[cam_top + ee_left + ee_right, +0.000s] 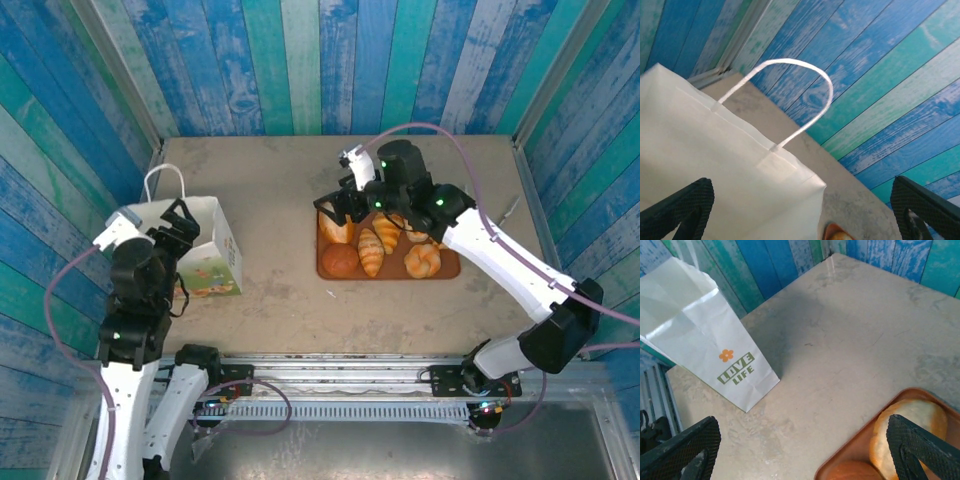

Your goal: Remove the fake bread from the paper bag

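Paper bag (215, 262) stands upright at 9 o'clock on the tabletop (280, 180). Left gripper (180, 222) is wide open and empty, over the bag's top edge; bag body at its 5 o'clock. Fake bread (371, 250) lies on the brown tray (452, 268) toward 3 o'clock. Right gripper (343, 207) is wide open and empty, over the tray's 9 o'clock end, pale loaf (912, 427) beside one finger.

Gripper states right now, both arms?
Left gripper: open, empty, facing the white paper bag.
Right gripper: open, empty, above the flat brown tray.
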`<state>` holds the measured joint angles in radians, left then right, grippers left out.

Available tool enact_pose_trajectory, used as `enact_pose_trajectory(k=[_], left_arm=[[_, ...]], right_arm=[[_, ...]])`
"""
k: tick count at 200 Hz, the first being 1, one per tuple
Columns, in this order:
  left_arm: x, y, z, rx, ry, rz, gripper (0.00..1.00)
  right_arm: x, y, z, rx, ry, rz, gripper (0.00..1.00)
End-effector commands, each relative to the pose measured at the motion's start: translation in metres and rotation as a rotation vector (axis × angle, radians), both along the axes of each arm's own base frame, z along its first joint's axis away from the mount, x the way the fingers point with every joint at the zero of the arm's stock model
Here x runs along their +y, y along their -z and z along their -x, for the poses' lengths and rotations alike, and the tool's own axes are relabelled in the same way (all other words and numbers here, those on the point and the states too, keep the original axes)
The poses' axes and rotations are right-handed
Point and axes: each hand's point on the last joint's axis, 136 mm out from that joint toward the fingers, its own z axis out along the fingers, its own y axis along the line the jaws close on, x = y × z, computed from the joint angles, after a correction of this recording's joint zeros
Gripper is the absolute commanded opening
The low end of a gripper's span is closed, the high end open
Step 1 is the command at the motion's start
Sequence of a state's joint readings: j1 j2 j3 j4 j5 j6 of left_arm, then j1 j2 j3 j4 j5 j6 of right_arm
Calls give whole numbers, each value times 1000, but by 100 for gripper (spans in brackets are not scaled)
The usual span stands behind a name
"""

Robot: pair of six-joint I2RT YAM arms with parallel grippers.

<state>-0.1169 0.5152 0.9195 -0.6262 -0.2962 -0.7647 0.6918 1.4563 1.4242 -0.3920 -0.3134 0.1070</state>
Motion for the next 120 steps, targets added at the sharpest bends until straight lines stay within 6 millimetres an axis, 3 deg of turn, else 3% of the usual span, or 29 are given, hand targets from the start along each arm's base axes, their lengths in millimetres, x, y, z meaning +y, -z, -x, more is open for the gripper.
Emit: enact_pose_trajectory(k=[1,39,82,120], left_arm=[[8,10,19,63,-51,52,94],[10,9,27,53,-63,66,94],[17,19,34,94,-110,83,94],[16,15,37,55,-93,63,98]], right_arm=[[2,-10,-1,-29,-10,-25,89],[44,-8,15,0,-162,-55,89],[115,-2,21,20,-281,-54,88],[179,2,18,86,-317,-68,85]])
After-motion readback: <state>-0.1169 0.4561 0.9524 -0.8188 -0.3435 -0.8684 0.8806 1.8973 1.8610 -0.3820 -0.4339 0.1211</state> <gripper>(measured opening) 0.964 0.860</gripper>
